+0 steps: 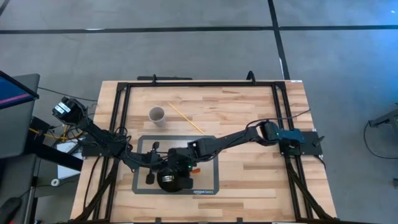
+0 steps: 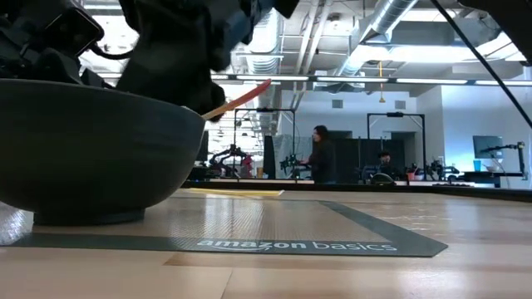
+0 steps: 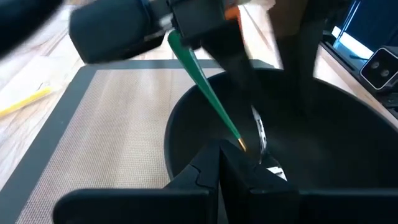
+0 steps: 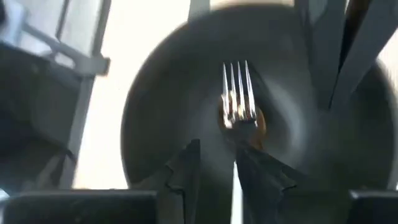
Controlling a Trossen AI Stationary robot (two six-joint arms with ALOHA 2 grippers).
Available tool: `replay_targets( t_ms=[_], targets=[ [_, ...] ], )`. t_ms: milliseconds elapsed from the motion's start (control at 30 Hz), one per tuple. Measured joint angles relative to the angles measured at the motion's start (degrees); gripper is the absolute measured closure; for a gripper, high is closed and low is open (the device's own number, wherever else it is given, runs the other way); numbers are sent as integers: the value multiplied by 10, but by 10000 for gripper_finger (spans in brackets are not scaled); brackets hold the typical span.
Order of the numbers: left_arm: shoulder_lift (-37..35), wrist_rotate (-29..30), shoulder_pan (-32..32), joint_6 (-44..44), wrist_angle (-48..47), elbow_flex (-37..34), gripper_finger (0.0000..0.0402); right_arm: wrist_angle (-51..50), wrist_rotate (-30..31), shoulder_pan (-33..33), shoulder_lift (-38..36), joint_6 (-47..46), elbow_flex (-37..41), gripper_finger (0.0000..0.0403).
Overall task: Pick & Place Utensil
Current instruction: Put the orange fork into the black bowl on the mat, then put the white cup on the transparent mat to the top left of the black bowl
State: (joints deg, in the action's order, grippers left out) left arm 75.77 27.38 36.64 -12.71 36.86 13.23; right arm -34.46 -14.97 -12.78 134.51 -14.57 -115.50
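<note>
The right end effector [image 4: 217,163] is above a fork [image 4: 239,102] lying in the dark bowl [image 4: 155,112].

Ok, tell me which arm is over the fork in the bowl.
Right. The right gripper is over the dark bowl with the fork lying inside it. The left gripper hovers at the rim, holding nothing visible.

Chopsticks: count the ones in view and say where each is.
2 visible. A green chopstick slants into the bowl; a yellow chopstick lies on the table beside the cup. Others may be hidden.

Black bowl [image 1: 174,180], silver fork [image 4: 237,99]
</note>
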Motion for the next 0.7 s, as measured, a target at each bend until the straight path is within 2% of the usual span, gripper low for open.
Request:
replay_targets(
  t_ms=[133, 233, 433, 500, 600, 700],
  targets=[
    [0, 0, 0, 0, 0, 0, 396, -7, 0, 2, -1, -48, -39, 302],
    [0, 0, 0, 0, 3, 0, 396, -32, 0, 5, -3, -47, -71, 302],
    [-10, 0, 0, 0, 7, 0, 396, -169, 3, 5, -3, -25, -168, 301],
    [-22, 0, 0, 0, 8, 0, 394, -226, 32, 1, -6, 1, -197, 301],
    [-48, 0, 0, 2, 9, 0, 384, -254, 74, -7, -48, 53, -164, 301],
    [-82, 0, 0, 16, 9, 0, 370, -277, 144, -20, -98, 73, -132, 301]
  ],
)
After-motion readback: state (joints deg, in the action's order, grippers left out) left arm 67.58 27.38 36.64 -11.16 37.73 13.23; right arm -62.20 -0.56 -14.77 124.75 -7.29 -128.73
